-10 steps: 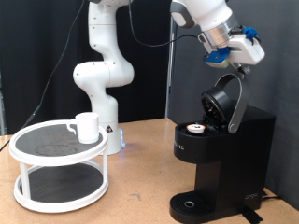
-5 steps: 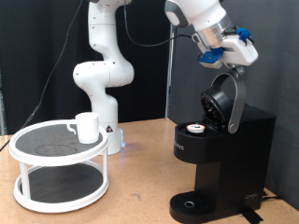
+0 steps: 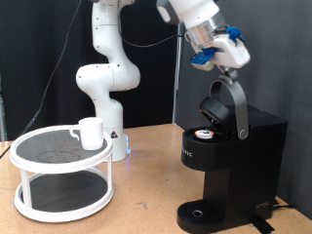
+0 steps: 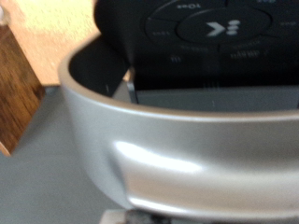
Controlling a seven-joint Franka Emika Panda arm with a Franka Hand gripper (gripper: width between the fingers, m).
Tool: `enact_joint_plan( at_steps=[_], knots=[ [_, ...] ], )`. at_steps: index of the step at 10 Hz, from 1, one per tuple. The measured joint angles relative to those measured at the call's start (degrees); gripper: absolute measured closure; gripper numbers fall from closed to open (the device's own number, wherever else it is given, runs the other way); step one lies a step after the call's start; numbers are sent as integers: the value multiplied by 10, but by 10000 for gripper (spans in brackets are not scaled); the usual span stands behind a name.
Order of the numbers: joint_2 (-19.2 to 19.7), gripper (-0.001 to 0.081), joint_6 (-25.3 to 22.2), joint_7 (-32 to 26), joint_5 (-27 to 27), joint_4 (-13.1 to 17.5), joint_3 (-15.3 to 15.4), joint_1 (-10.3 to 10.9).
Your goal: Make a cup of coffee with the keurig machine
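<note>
gripper (image 3: 220,66) seemingly at keurig machine (image 3: 230,166) lid

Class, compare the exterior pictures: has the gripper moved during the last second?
Yes. The gripper has shifted toward the exterior view's left, above the keurig machine, whose base stays put.

Robotics lab, staged rather than domestic; black curtain backdrop (image 3: 39,58) closes off the left part of the rear; white robot arm (image 3: 105,68) stands bolted on a plain wooden worktop (image 3: 146,185); cables trail down behind it; a white two-tier round stand (image 3: 60,180) and the keurig machine (image 3: 229,166) sit as lone props.
</note>
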Motion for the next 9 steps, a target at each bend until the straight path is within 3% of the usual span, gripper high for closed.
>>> enact_joint_plan(
  at_steps=[6,9],
  knots=[
    [28,806,34,60,-99,-12,-8,-37],
    [69,806,73,68,-104,-12,-9,-42]
  ],
)
